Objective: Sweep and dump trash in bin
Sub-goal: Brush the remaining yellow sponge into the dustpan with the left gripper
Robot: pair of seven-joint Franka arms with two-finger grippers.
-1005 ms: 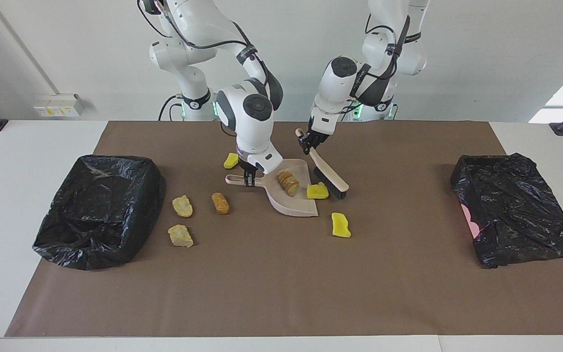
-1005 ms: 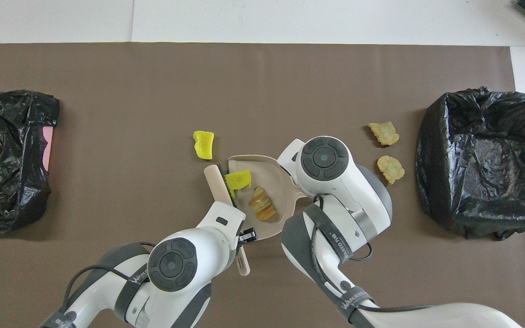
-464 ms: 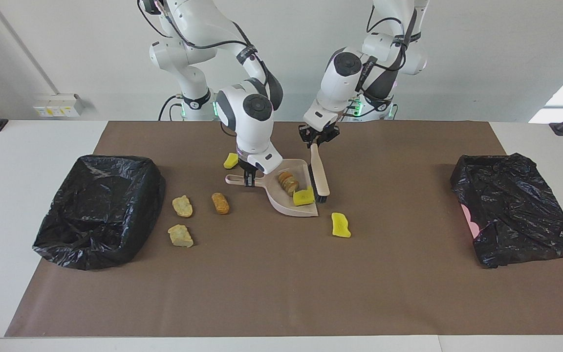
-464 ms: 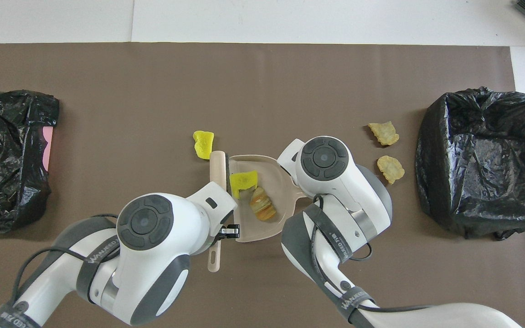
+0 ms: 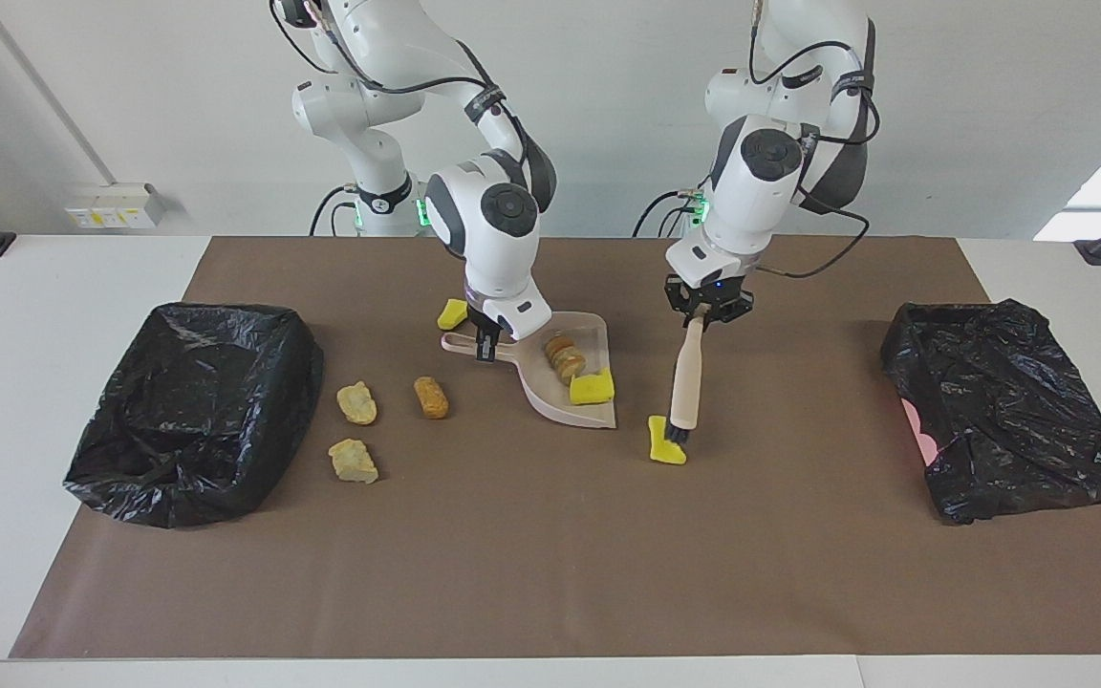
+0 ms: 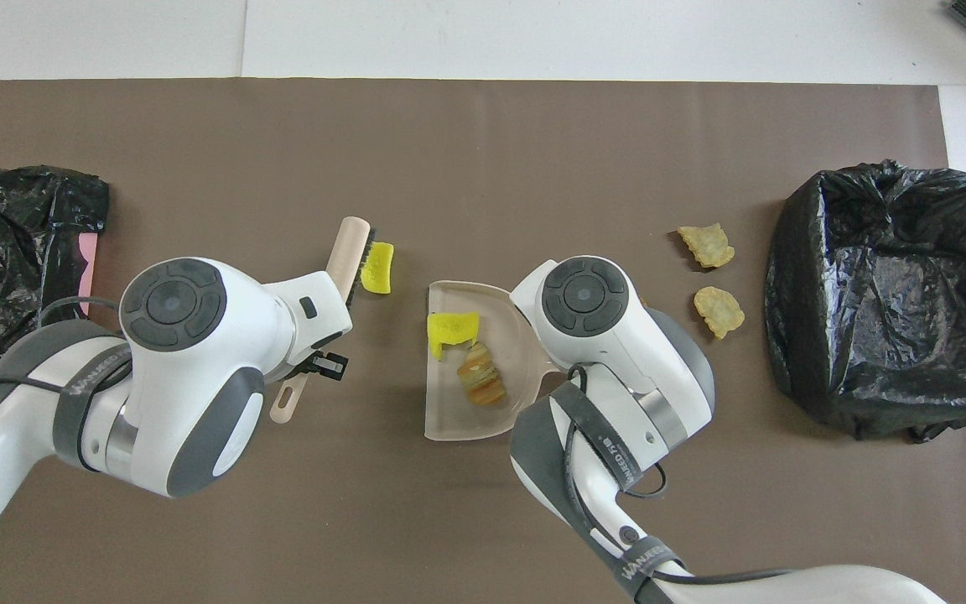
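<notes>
The left gripper (image 5: pixel 709 308) is clamped on the handle of a brush (image 5: pixel 685 382), whose bristled end is held above the brown mat (image 5: pixel 550 573) by a yellow lump (image 5: pixel 665 441) that lies just farther from the robots than the dustpan (image 5: pixel 550 397). The right gripper (image 5: pixel 485 341) is closed on the dustpan's handle, holding the pan with its handle end tipped up off the mat. Inside the pan sit a brown ridged lump (image 5: pixel 565 357) and a second yellow lump (image 5: pixel 593 387), side by side near the open lip. A third yellow lump (image 5: pixel 452 312) lies on the mat beside the right gripper, nearer to the robots. Three more pieces, a brown lump (image 5: pixel 431 397) and two tan lumps (image 5: pixel 356 402) (image 5: pixel 353 461), lie toward the right arm's end of the table, between the dustpan and a black-lined bin (image 5: pixel 192 411). A second black-lined bin (image 5: pixel 1009 420) stands at the left arm's end, well apart from the brush.
</notes>
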